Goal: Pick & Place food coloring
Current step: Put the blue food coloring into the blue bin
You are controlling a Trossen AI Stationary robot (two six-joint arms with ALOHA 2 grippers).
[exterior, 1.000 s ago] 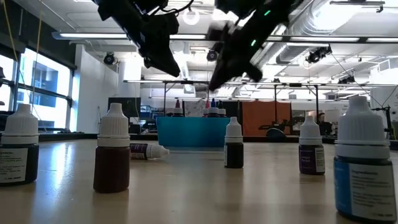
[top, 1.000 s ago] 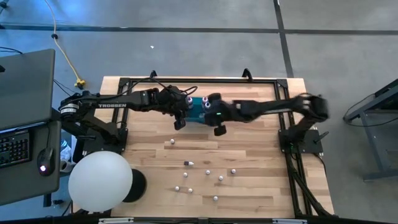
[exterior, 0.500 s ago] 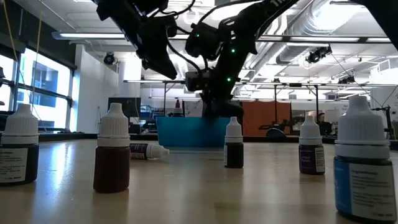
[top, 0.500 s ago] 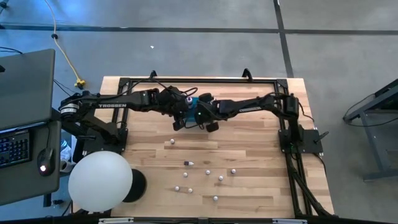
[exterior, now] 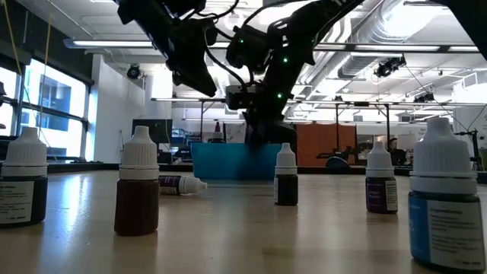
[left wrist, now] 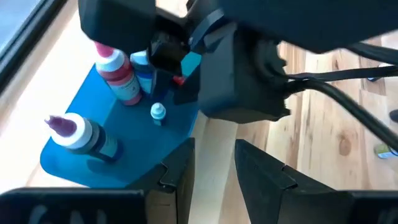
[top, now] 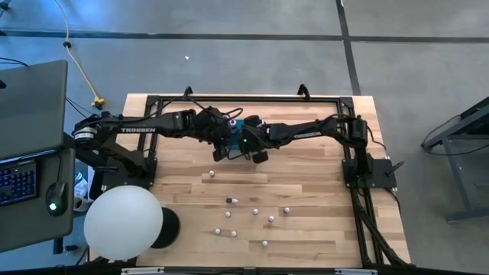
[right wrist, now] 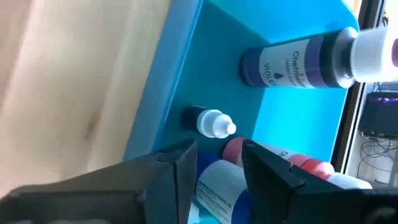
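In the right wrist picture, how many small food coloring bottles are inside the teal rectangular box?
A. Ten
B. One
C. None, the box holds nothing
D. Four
D: the right wrist view shows, inside the teal rectangular box, a violet-labelled bottle, a tiny dark bottle with a white cap, a red bottle and a blue bottle.
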